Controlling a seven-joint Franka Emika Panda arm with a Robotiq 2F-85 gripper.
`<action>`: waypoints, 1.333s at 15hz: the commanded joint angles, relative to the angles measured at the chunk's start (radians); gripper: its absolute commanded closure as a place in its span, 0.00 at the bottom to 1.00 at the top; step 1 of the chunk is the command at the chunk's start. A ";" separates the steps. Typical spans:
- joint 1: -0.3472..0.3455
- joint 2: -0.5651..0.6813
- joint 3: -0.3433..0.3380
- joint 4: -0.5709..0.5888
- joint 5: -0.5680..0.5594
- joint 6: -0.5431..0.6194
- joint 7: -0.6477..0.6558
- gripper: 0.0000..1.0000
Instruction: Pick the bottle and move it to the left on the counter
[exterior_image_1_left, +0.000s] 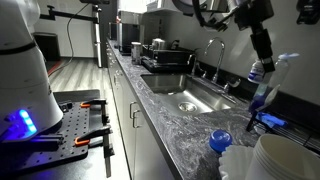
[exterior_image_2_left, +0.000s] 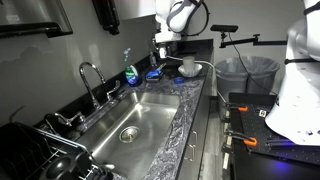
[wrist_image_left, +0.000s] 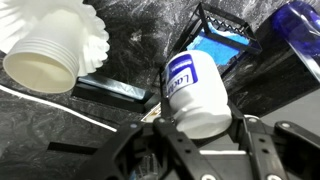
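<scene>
In the wrist view my gripper (wrist_image_left: 204, 130) is shut on the bottle (wrist_image_left: 195, 90), a small white plastic bottle with a blue-lettered label, held between both fingers. In both exterior views the gripper (exterior_image_1_left: 260, 58) (exterior_image_2_left: 162, 50) hangs above one end of the dark grey marbled counter (exterior_image_1_left: 165, 120) (exterior_image_2_left: 186, 118), with the bottle (exterior_image_1_left: 256, 71) lifted off the surface. The bottle is too small to make out under the gripper in the exterior view from the sink end.
A tall clear bottle with blue liquid (exterior_image_1_left: 270, 88) (exterior_image_2_left: 128, 70), a flat blue lid (exterior_image_1_left: 219, 140) (exterior_image_2_left: 155, 74), stacked white cups (exterior_image_1_left: 268, 155) (wrist_image_left: 50, 55) and a blue sponge in a wire holder (wrist_image_left: 225, 45) crowd that end. The steel sink (exterior_image_1_left: 195, 98) (exterior_image_2_left: 128, 122) and faucet (exterior_image_1_left: 214, 52) lie beside them.
</scene>
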 joint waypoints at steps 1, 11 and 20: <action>-0.027 -0.045 0.058 -0.069 -0.074 0.028 0.007 0.72; -0.004 -0.184 0.092 -0.375 -0.166 0.174 0.009 0.72; -0.024 -0.146 0.074 -0.440 -0.223 0.159 0.100 0.72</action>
